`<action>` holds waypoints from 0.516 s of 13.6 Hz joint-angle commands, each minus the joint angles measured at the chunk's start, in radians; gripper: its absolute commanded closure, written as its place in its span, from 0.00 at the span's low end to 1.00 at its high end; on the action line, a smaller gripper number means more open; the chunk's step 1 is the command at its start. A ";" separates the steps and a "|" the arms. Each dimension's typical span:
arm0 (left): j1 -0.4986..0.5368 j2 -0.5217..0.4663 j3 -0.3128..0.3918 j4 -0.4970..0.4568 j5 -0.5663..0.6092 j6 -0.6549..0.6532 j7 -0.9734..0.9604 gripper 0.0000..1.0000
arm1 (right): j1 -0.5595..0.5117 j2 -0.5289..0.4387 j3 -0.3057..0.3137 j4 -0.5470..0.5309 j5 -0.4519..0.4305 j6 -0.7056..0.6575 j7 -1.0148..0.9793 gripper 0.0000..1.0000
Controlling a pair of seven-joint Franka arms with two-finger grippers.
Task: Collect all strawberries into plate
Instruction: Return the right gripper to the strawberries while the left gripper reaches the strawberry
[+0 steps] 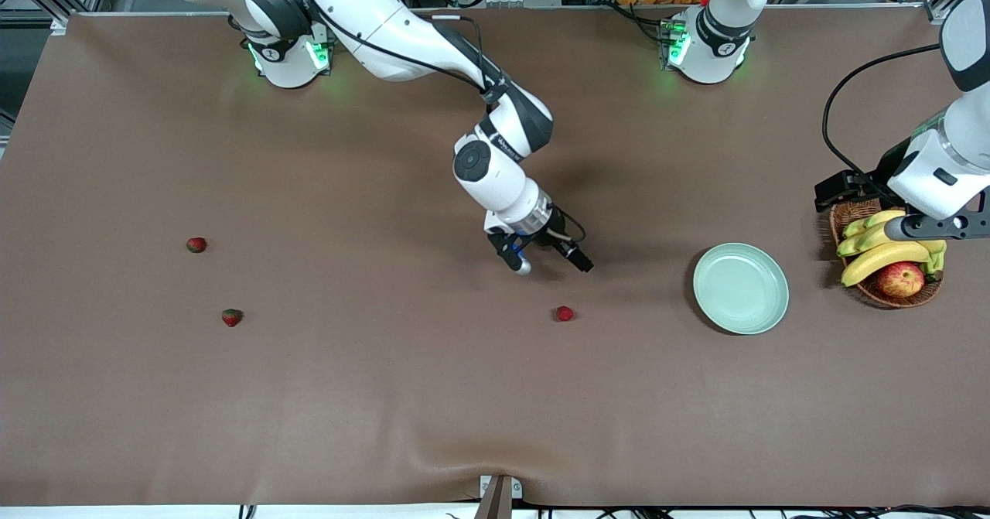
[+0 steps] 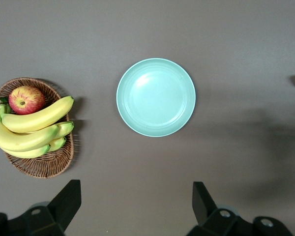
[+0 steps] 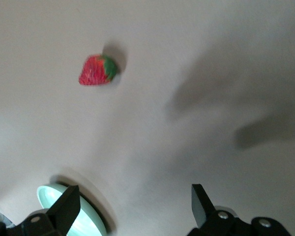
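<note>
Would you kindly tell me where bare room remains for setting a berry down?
The pale mint-green round plate is bare throughout. Brown tabletop lies open between it and the nearest small red strawberry. Crowded: the brown wicker basket, filled with yellow bananas and a red-yellow apple.

Item count:
- Strawberries: three. One (image 1: 196,245), a second (image 1: 231,317), a third (image 1: 564,314).
- Plate (image 1: 741,288): one.
- Basket (image 1: 849,216): one.
- Bananas (image 1: 883,258): one bunch; individual count cannot be determined.
- Apple (image 1: 900,279): one.
- Arms: two.
</note>
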 commanded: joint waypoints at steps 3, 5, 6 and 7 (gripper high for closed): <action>-0.006 0.010 -0.004 -0.004 0.007 0.019 -0.007 0.00 | -0.103 -0.056 -0.002 0.013 -0.006 -0.114 -0.010 0.00; -0.012 0.022 -0.005 -0.001 0.007 0.029 -0.016 0.00 | -0.198 -0.091 0.007 0.013 -0.044 -0.221 -0.013 0.00; -0.024 0.027 -0.005 -0.001 0.007 0.035 -0.027 0.00 | -0.235 -0.105 0.016 0.013 -0.112 -0.280 -0.015 0.00; -0.037 0.034 -0.005 0.000 0.007 0.038 -0.042 0.00 | -0.264 -0.116 0.024 0.013 -0.180 -0.323 -0.013 0.00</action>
